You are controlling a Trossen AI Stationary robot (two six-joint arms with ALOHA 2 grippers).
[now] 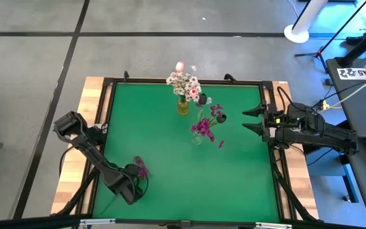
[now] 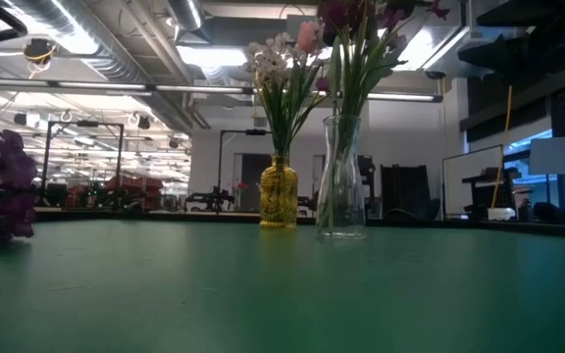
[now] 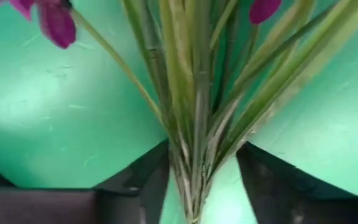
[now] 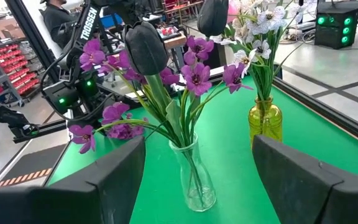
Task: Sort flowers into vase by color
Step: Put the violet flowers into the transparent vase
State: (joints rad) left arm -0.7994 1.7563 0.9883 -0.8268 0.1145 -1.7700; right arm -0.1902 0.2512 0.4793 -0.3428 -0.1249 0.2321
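My left tool, near the table's front left corner, straddles a purple sprig's stems, not yet clenched. My right tool waits released at the right edge.

Two vases stand near the middle of the desk. The far vase is at twelve o'clock. The near vase is just beside it, toward four o'clock. Flowers stand in both. A sprig lies at seven o'clock by the left hand. The right hand is at three o'clock.
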